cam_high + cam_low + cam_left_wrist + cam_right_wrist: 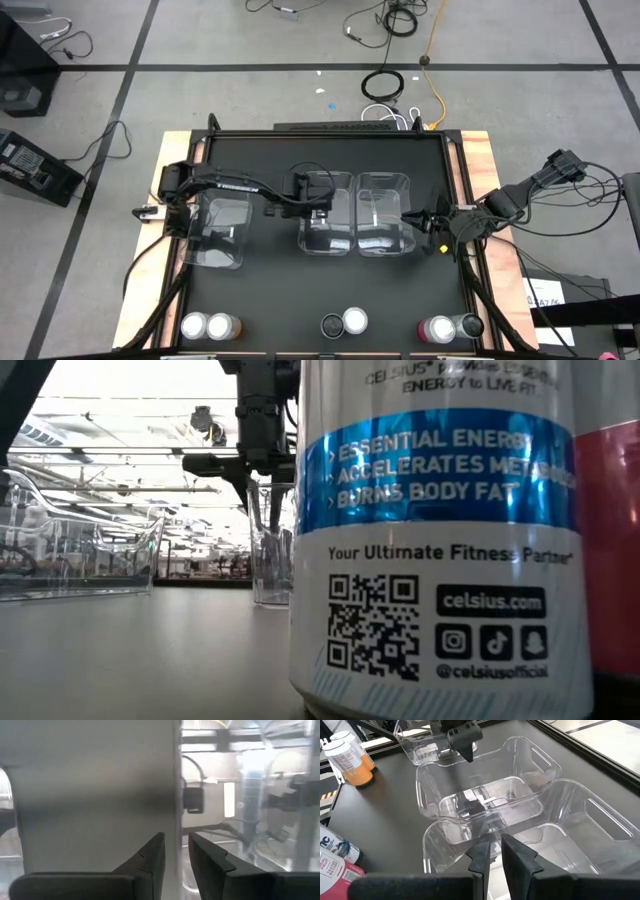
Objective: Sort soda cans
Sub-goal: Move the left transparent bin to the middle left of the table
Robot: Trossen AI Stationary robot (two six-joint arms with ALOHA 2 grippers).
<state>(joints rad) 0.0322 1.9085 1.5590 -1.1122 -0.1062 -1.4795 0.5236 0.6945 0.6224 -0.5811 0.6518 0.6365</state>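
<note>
Three clear bins stand in a row mid-table: left (215, 232), middle (325, 228), right (385, 228). The soda cans stand in pairs along the near edge: a silver-topped and an orange one (208, 325), a dark and a silver-topped one (343, 322), a pink and a grey one (450, 327). My left gripper (176, 857) points down, slightly open, a finger on each side of the middle bin's left wall (179, 810), apart from it. My right gripper (495, 855) is nearly shut at the right bin's right wall. My right gripper is at the rim of the right bin's wall (492, 836), on the side toward the table's right edge, with nothing between its two fingers. The fingers slant down from the table's right. The bin stands flat on the table.
In the low view a white and blue can (430, 540) and a pink one (610, 560) stand right before the camera and hide much of the table. The table has a raised frame (330, 133). Cables lie on the floor beyond it.
</note>
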